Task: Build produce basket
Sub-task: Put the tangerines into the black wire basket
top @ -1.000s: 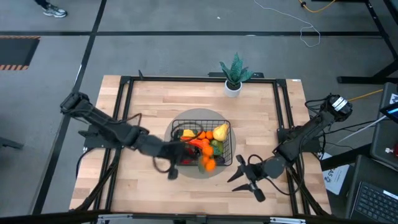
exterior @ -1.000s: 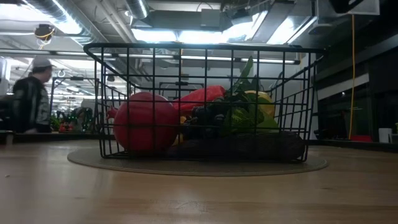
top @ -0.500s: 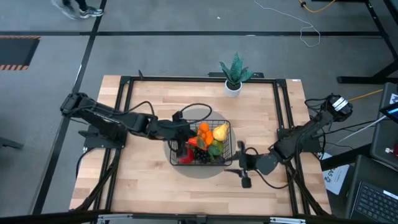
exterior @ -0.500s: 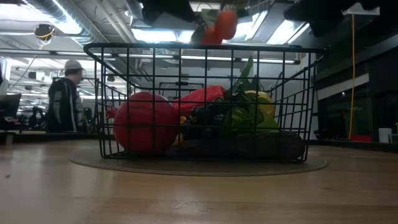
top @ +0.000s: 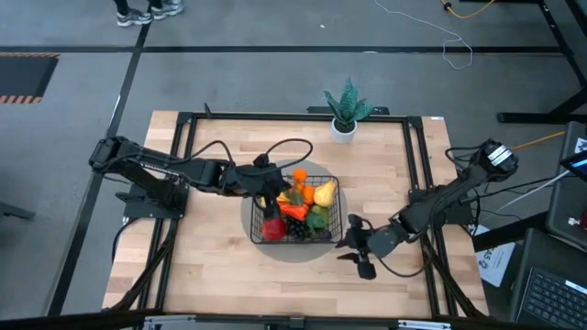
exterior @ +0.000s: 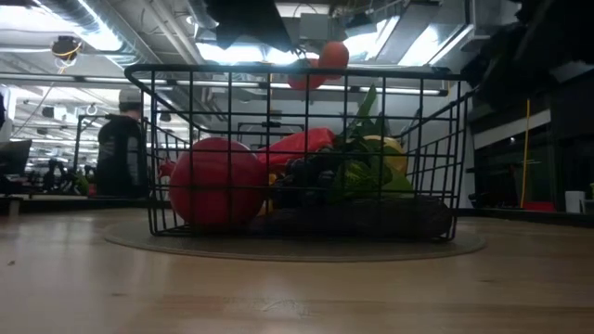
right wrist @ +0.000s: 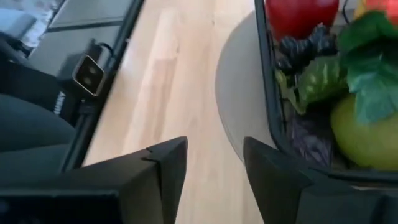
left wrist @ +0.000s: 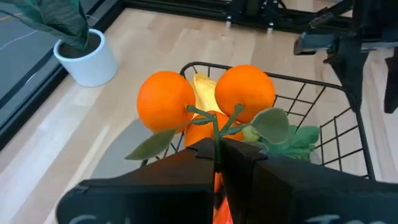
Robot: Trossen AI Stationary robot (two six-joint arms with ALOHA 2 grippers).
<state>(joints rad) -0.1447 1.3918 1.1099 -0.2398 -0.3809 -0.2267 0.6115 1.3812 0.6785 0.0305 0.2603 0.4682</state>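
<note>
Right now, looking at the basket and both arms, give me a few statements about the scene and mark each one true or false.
1. The left gripper holds a pair of oranges by their stem over the basket. True.
2. The right gripper is shut on a pear. False: its fingers are open and empty, beside the basket.
3. A red apple lies in the basket. True.
4. The potted plant stands inside the basket. False: it stands apart, near the table's far edge.
</note>
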